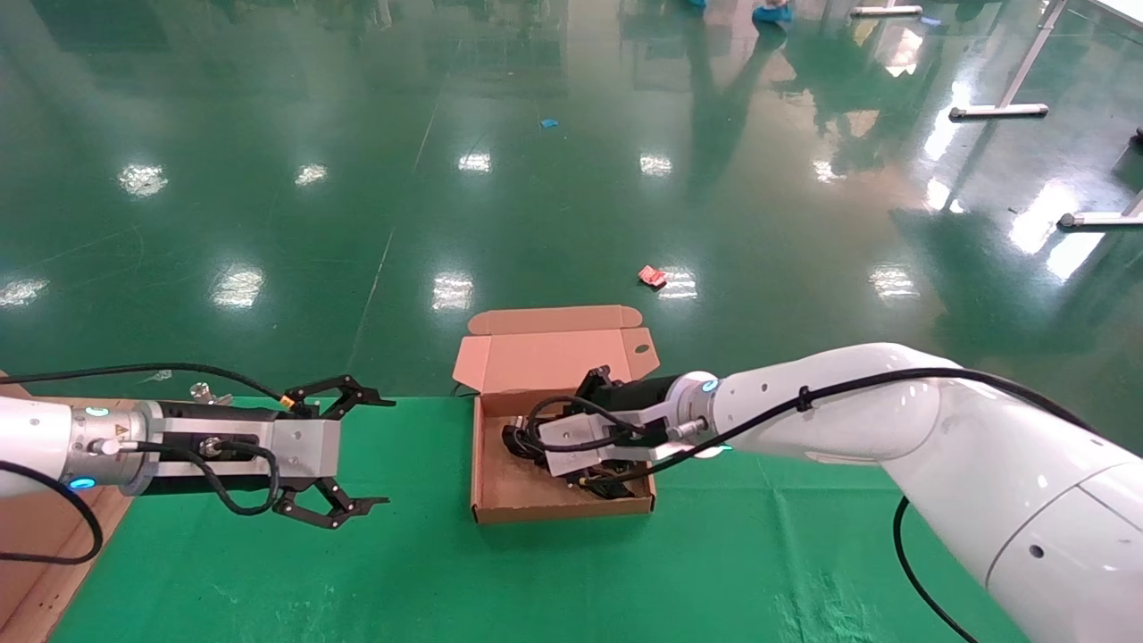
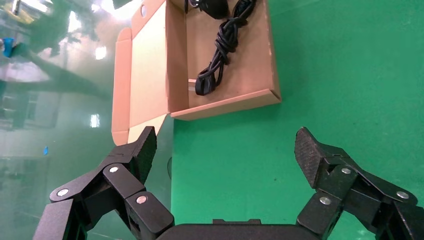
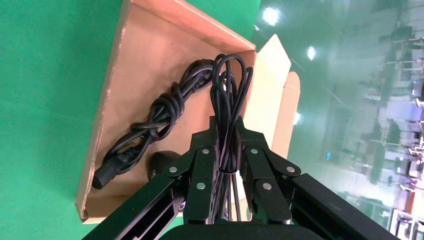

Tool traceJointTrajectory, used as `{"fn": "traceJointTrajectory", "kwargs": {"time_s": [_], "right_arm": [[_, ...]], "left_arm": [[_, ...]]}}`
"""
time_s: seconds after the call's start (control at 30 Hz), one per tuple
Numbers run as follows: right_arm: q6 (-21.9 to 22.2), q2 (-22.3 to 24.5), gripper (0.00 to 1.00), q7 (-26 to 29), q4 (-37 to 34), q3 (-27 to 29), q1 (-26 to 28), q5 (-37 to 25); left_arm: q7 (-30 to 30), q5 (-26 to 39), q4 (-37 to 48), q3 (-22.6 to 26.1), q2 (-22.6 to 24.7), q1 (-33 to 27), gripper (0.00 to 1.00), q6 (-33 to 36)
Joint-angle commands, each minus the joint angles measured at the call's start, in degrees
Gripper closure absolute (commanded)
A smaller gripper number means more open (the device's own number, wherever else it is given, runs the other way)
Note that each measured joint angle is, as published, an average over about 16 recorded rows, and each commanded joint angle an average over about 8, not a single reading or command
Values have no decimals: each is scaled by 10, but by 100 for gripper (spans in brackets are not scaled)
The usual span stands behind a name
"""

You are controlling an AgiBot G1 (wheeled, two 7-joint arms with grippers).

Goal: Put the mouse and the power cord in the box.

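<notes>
The brown box (image 1: 554,357) stands open on the green cloth, its lid tilted back. Inside it lies the power cord (image 3: 155,117), a thick knotted bundle that also shows in the left wrist view (image 2: 222,42). My right gripper (image 3: 226,122) reaches into the box (image 3: 150,45) and is shut on the looped thin cable (image 3: 230,80) of the mouse. The mouse (image 3: 159,164) is a dark oval below the fingers, over the box floor and partly hidden. In the head view the right gripper (image 1: 536,442) covers most of the contents. My left gripper (image 1: 389,452) hangs open left of the box, holding nothing (image 2: 226,137).
A large cardboard carton (image 1: 27,554) sits at the table's left edge under my left arm. The table's far edge runs just behind the box, with shiny green floor beyond. A red wrapper (image 1: 652,276) lies on that floor.
</notes>
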Motion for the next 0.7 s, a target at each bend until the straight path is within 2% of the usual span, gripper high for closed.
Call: {"fn": "traceJointTrajectory", "kwargs": {"time_s": [0.03,0.7], "right_arm": [[7,0,0,4,0,-7,-3,5],[-19,14,0,10,11,19,-7,11]], "left_arm": [[1,-1,2,-1,-1,0,0,2],[-12,-3,-13,-8,-2,6,0,0]]}}
